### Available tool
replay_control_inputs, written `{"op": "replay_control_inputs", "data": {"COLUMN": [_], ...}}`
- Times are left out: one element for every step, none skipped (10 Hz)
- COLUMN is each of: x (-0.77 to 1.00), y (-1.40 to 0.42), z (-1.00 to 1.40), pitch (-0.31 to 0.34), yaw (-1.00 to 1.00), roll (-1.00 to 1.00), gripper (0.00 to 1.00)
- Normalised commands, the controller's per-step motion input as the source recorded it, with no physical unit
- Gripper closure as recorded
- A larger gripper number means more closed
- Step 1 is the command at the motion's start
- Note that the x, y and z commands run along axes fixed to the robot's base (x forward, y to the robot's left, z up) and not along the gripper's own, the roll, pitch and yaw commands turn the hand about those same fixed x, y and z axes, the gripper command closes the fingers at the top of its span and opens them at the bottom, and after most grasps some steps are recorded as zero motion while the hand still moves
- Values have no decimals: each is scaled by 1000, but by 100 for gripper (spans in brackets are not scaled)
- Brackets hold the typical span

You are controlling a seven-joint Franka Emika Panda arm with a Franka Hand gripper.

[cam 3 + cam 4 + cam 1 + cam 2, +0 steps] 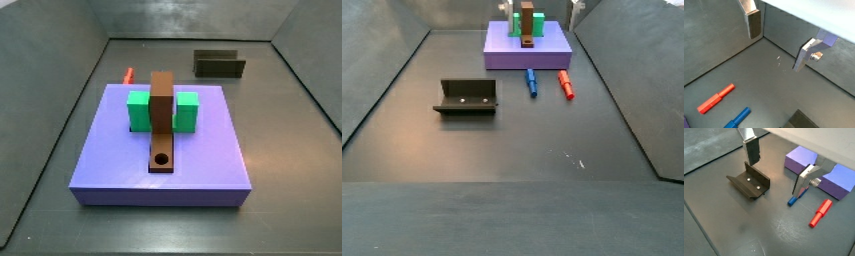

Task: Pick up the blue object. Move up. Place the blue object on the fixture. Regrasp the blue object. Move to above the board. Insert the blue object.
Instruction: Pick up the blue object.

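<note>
Hovering above a dark grey floor walled by grey panels, my gripper point(777, 173) has its jaws spread, empty; the blue object point(531, 81) lies beside the board point(529, 55), near the fixture point(466, 97).

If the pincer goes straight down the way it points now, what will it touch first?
Probably the bare floor. The pincer hangs open and empty. In a wrist view the fixture lies near one finger and the blue object near the other, so neither seems squarely under it, though depth is unclear.
</note>
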Motion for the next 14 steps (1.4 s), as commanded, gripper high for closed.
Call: {"op": "replay_control_inputs", "data": {"x": [0, -43, -91, -60, 0, 217, 257, 254, 160, 97, 71, 60, 34, 20], "y": [-23, -277, -494, -629, -749, -763, -774, -820, -740, -520, -420, -369, -334, -357], "z": [-17, -129, -171, -243, -286, -451, -511, -614, -946, -1000, -1000, -977, -951, -920], "pitch": [0, -50, -90, -90, -67, 0, -19, -54, -134, -116, -96, -81, -87, -99], "yaw": [0, 69, 143, 157, 177, 166, 163, 169, 60, 0, 0, 0, 0, 0], "roll": [-20, -66, -37, 0, 0, 0, -7, -6, 0, 73, 124, 170, 177, 186], "gripper": [0, 0, 0, 0, 0, 0, 0, 0, 0, 0, 0, 0, 0, 0]}}
